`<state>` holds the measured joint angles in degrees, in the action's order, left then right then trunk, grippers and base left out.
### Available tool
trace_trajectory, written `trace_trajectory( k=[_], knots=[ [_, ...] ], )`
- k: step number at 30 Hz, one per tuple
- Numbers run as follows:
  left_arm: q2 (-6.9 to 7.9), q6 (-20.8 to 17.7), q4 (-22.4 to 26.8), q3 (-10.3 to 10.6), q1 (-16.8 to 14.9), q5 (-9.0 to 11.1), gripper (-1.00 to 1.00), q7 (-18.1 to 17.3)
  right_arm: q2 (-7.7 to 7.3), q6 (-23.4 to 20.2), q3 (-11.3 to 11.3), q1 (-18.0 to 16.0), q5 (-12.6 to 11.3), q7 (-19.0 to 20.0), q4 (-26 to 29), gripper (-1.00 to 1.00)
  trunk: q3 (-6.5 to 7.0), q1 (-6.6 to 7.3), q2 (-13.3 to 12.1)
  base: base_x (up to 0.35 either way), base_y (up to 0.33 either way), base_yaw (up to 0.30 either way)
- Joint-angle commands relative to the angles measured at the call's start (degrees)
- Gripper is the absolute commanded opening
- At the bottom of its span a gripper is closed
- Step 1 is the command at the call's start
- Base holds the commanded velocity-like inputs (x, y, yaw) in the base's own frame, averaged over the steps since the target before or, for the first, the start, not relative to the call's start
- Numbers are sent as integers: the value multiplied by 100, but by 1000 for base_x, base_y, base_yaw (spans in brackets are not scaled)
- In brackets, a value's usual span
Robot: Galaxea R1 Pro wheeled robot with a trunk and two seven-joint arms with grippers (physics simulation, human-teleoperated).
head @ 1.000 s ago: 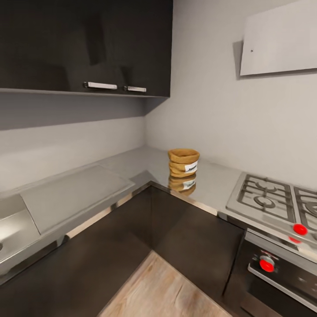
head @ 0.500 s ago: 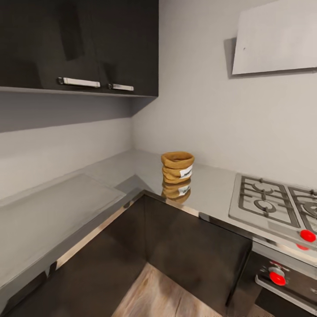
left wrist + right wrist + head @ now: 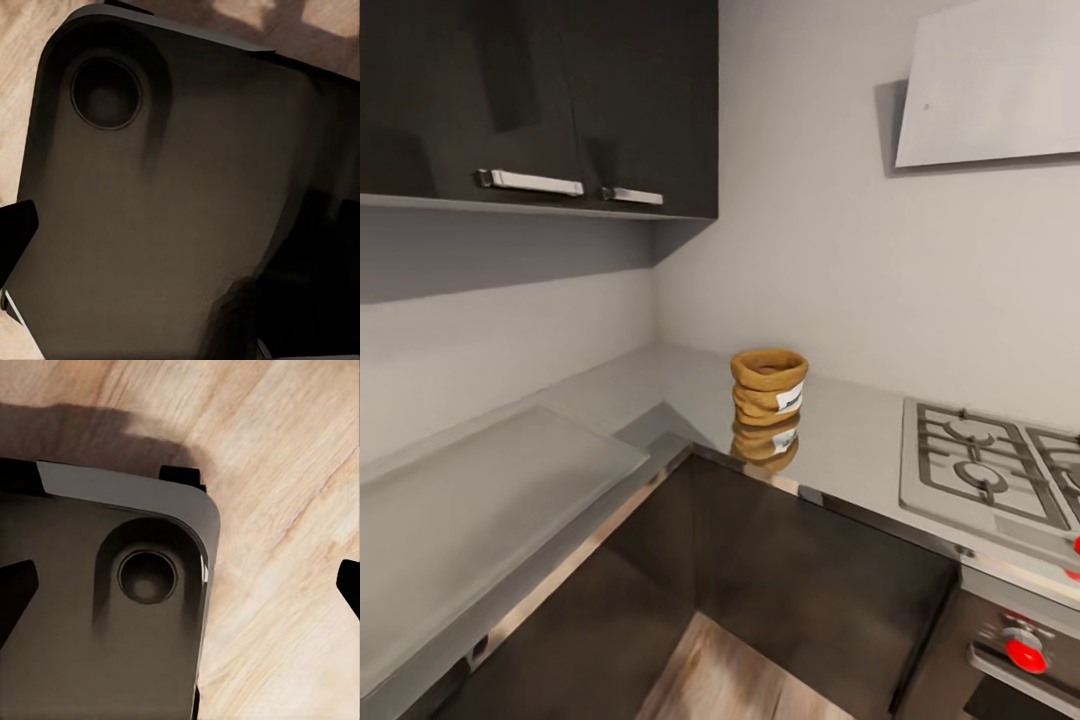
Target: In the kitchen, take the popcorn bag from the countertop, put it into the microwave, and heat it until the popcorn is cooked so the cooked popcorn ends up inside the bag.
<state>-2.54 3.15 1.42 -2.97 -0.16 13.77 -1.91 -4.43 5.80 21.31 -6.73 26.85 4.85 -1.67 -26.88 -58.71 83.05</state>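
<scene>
The popcorn bag [image 3: 768,386] stood upright on the countertop [image 3: 860,420], near the inside corner of its front edge and well apart from the hob [image 3: 990,470] further along the same run. Its mirror image showed in the glossy steel just beneath it.

The sack looked soft and light: wrinkled cloth sides, a rolled rim left open at the top, a white label facing the hob side. It would likely crumple under a hard squeeze and tip easily, so a gentle pinch across the rolled rim or the upper sides seemed the safest hold, keeping it upright.

In the wrist views, dark finger edges framed the robot's base over the wooden floor, so both grippers appeared spread apart and empty.
</scene>
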Motion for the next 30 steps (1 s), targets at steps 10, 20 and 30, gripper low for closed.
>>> trace_trajectory(
  k=[10, 20, 30],
  knots=[
    [-1, 18, -2, -28, -2, 12, 100, -20, 15, 37, 48, -6, 39, -1, -18, 100, -5, -2, 3, 216, 243, -78],
    [-1, 19, -2, -37, -2, 25, 100, -11, 4, 36, 48, -6, 31, -1, -18, 100, -5, -2, 3, 24, 24, -235],
    [-1, 19, -2, -45, -2, 53, 100, -11, 4, 36, 48, -5, 31, -1, -18, 100, -5, -2, 3, 0, 0, -238]
  ],
)
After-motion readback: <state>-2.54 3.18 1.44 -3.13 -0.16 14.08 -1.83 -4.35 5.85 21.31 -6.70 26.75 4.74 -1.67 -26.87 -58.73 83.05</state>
